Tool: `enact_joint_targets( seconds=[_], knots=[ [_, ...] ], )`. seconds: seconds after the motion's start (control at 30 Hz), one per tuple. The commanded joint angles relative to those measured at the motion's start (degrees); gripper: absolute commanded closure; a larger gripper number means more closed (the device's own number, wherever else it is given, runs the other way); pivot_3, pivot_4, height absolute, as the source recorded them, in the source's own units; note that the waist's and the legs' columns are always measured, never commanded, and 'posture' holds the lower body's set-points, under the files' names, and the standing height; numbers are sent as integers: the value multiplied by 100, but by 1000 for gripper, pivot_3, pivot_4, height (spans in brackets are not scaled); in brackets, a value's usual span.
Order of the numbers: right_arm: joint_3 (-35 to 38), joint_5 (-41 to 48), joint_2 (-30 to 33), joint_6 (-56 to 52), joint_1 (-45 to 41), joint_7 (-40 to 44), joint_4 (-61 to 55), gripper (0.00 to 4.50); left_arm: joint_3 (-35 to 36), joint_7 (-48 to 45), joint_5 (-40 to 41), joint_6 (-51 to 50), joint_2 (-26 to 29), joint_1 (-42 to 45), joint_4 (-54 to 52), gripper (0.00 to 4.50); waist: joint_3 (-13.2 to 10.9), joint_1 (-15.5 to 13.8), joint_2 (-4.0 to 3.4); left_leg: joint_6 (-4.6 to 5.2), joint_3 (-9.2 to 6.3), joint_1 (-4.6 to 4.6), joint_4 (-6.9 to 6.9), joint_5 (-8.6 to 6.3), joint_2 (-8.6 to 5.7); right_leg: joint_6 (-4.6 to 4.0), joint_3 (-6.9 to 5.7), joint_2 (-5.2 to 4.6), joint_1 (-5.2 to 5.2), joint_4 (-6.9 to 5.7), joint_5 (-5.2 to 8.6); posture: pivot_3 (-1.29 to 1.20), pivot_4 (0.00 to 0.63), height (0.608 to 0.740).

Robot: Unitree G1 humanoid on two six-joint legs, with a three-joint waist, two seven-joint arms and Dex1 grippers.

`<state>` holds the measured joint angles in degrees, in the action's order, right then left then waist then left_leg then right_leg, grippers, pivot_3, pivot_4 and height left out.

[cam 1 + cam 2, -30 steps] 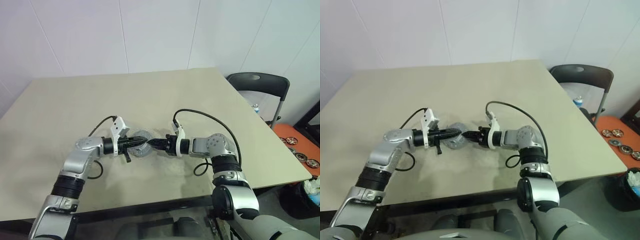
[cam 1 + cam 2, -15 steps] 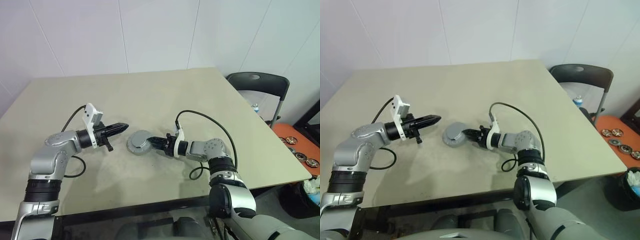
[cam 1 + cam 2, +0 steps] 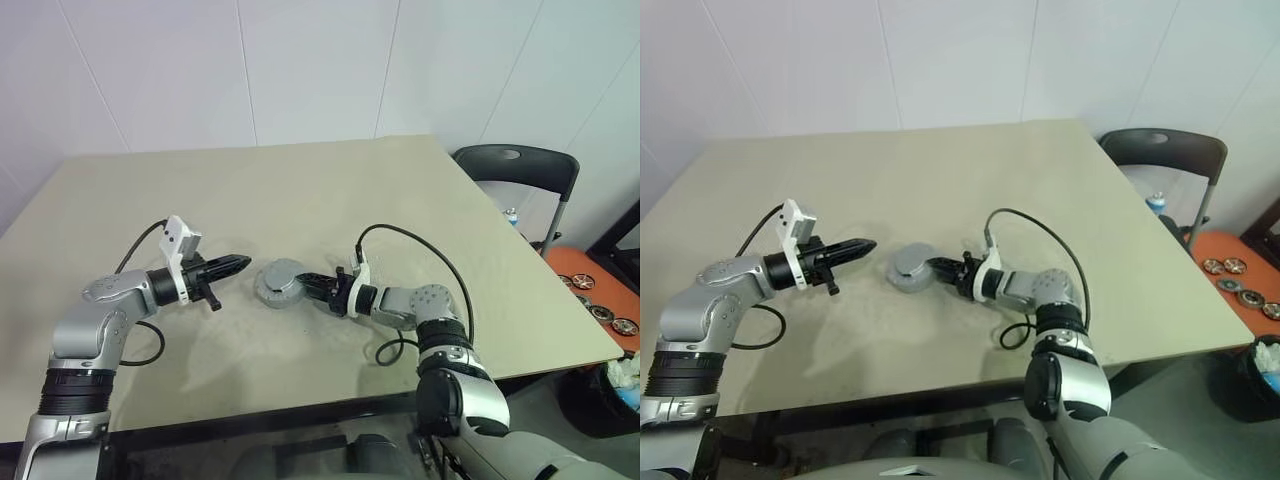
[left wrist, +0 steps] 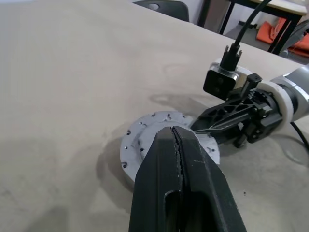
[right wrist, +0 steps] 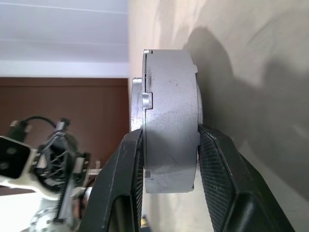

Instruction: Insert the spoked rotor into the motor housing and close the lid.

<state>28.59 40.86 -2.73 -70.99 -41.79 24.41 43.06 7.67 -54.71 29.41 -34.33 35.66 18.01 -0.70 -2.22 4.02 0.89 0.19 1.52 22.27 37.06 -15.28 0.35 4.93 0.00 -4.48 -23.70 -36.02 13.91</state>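
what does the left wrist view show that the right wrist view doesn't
Left wrist view alone: the flat round grey top face of the assembled motor, ringed with small holes, the beige table stretching away, and the left gripper with its black fingers shut on nothing.

Right wrist view alone: the drum's plain grey side wall edge-on, with a black pad pressed on each flat face.

Both: the same closed grey motor housing, lid on, clamped by the right gripper.

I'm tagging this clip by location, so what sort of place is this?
Probably a robotics lab or workshop: a plain beige table against bare white walls, a folding chair beside it, and an orange tray of round motor-like parts on the floor.
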Motion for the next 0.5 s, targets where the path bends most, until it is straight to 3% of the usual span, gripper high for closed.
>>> enact_joint_targets(
  seconds=[0.03,0.23,0.5],
  knots=[
    [114,528,-176,-237,-160,257,-340,3177,142,25,62,81,61,-31,-104,4500,0,-3,-1,0,0,5,0,0,0,0,0,-2,-5,0,0,0,0,740],
    [117,749,-246,-352,-219,282,-582,3177,232,55,98,79,80,-156,-61,4500,-1,-20,-1,-1,1,18,0,0,-10,0,0,-18,-16,0,-1,0,0,740],
    [-18,684,-245,-212,-142,244,-582,3177,1639,673,1455,-975,174,-214,-603,4500,-1,-2,-1,-2,-2,26,-3,-1,-12,0,2,-33,-29,-1,-1,0,0,740]
  ],
)
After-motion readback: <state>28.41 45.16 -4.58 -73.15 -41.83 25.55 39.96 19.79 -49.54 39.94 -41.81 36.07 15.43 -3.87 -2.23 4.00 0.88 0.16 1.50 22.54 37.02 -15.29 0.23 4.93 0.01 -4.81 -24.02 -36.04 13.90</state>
